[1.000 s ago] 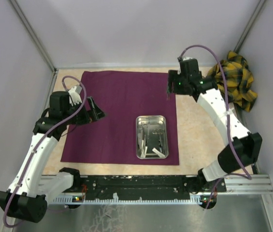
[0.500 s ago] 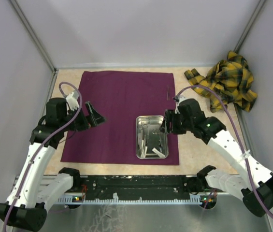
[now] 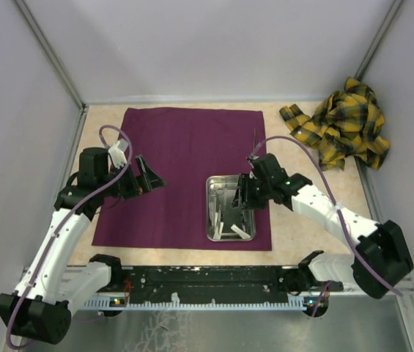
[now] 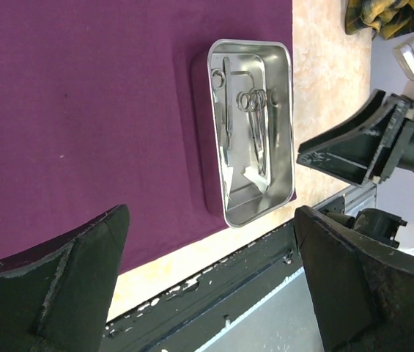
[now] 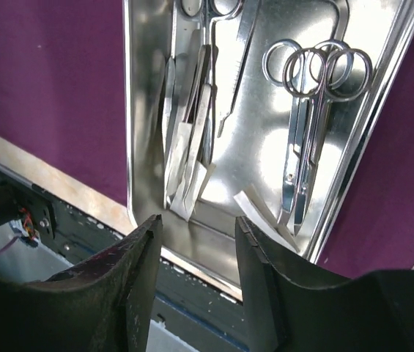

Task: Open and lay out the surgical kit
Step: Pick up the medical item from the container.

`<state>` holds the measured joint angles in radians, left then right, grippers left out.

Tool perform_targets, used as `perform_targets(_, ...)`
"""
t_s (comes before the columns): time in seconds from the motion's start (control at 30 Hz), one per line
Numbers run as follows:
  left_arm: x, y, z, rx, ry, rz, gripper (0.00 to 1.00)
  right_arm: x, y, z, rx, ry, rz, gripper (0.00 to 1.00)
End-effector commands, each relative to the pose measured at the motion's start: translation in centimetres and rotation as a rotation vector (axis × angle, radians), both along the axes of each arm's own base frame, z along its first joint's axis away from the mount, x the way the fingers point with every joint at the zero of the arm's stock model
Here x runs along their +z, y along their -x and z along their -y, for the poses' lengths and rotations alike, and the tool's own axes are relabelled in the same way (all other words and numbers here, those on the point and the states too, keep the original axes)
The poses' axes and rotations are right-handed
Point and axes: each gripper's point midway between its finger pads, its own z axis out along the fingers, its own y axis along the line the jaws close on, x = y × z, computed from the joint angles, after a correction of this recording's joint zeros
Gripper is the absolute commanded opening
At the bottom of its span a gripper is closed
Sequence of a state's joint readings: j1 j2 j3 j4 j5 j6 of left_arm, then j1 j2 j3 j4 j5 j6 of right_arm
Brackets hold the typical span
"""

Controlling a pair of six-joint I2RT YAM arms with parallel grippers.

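Note:
The surgical kit lies open: the dark purple cloth (image 3: 177, 169) is spread flat, and the steel tray (image 3: 209, 209) stands on its near right part. In the right wrist view the tray (image 5: 137, 110) holds scissors (image 5: 316, 103), forceps (image 5: 199, 110) and small white pieces (image 5: 254, 205). My right gripper (image 3: 247, 192) hangs over the tray's right side. Its jaws (image 5: 198, 224) are open, a modest gap apart, with nothing between them. Over the cloth's left part my left gripper (image 3: 148, 176) is wide open and empty. From the left wrist, the tray (image 4: 289, 110) shows beyond the spread fingers (image 4: 82, 264).
A yellow-and-black plaid cloth (image 3: 342, 128) is bunched at the back right corner. Grey walls close in the table on three sides. The black base rail (image 3: 214, 279) runs along the near edge. A thin dark sliver (image 3: 256, 139) lies at the purple cloth's right edge.
My right arm has swung from the cloth's far right corner down to above the tray, and its jaws have narrowed. The left gripper has shifted only slightly.

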<state>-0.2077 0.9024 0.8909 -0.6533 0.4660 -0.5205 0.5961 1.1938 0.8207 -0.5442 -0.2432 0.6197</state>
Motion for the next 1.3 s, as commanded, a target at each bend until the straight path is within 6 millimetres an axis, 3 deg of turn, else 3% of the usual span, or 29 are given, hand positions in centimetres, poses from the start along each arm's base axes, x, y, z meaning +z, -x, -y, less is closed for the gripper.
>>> perform_targets(0.0,0.4,-0.6,0.7,-0.052,0.014,0.055,1.0,2.3,-3.5,-2.8,0.006,-0.063,0.084,0.44)
perform_targets(0.2,-0.2,-1.1,0.4,-0.048,-0.013,0.076,1.0,0.5,-6.5,-4.1,0.004,-0.012,0.081,0.41)
perform_targets(0.33,-1.0,-1.4,0.3,-0.061,-0.039,0.065,0.99,-1.2,-7.8,-5.2,0.007,0.0,0.047,0.37)
perform_targets(0.53,-1.8,-2.0,0.3,-0.063,-0.058,0.053,1.0,-2.1,-9.8,-6.0,-0.001,0.027,0.058,0.34)
perform_targets(0.57,-2.0,-2.1,0.3,-0.065,-0.056,0.05,1.0,-3.3,-10.0,-6.1,0.0,0.045,0.037,0.34)
perform_targets(0.63,-2.0,-2.3,0.4,-0.068,-0.054,0.047,1.0,-3.8,-10.4,-6.4,0.005,0.05,0.031,0.34)
perform_targets(0.9,-2.5,-2.7,0.5,-0.068,-0.055,0.037,1.0,-5.5,-11.0,-6.9,0.012,0.072,0.008,0.31)
perform_targets(1.27,-3.0,-2.5,0.7,-0.076,-0.045,0.024,1.0,-6.4,-9.7,-7.6,0.035,0.094,-0.011,0.27)
